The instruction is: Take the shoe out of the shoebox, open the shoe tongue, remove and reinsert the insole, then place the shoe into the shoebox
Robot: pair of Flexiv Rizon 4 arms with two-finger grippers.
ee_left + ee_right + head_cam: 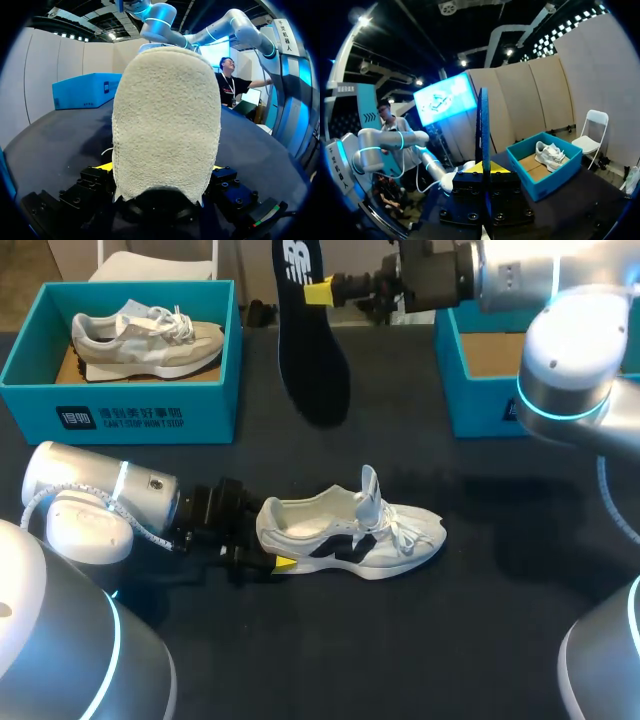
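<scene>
Shoe (350,530) toe rightward — insole (315,360) vertical

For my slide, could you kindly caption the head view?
Left gripper clamps the shoe; right gripper holds its insole aloft.

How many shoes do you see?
2. A white shoe lies on the table, heel in the left claw. A beige shoe sits in the left box. The right box is partly hidden.

Overhead lighting; glare on right arm (572,345); faint shadows around shoe (350,532).
</scene>
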